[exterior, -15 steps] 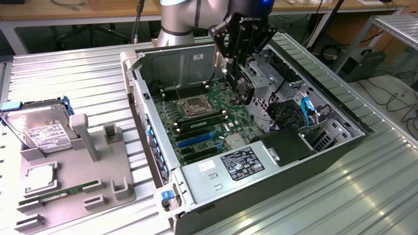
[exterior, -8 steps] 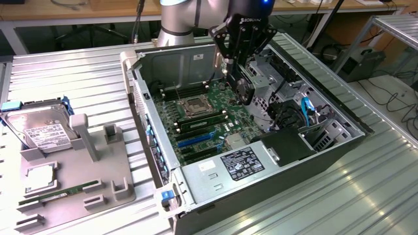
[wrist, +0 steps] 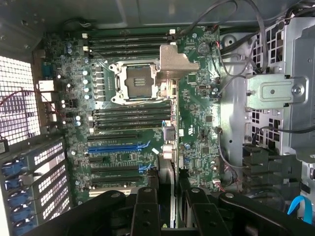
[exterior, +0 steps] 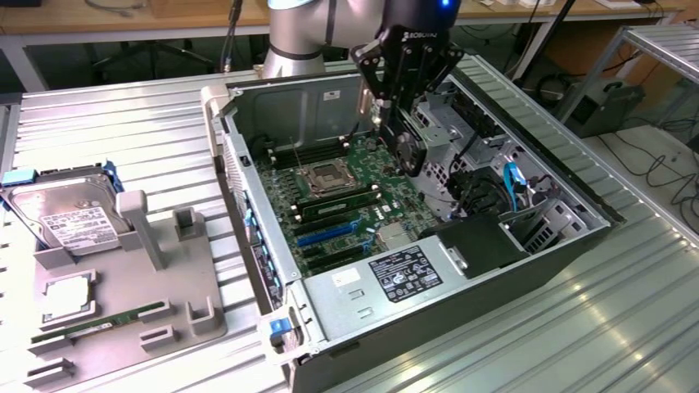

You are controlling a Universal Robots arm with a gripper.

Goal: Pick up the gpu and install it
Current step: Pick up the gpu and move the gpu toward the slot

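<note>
In the exterior view my gripper (exterior: pixel 400 113) hangs inside the open computer case (exterior: pixel 251 237), shut on the gpu (exterior: pixel 411 152). The gpu is a black card with a round fan, held on edge and hanging below the fingers, above the green motherboard (exterior: pixel 349 205). In the wrist view the gpu (wrist: pixel 166 189) appears edge-on between my two black fingers (wrist: pixel 146 209). It hangs over the motherboard (wrist: pixel 197 123), turned across the line of the blue expansion slot and past its end. It is apart from the board, near the slots (exterior: pixel 327 233).
A CPU socket (wrist: pixel 138 83) and memory slots lie beyond the card slots. A metal drive cage (exterior: pixel 443 131) with cables stands close beside the gripper. The power supply (exterior: pixel 404 270) fills the case's near end. Outside, a hard drive (exterior: pixel 65 217), a grey fixture (exterior: pixel 110 311) and a RAM stick (exterior: pixel 98 323) lie on the table.
</note>
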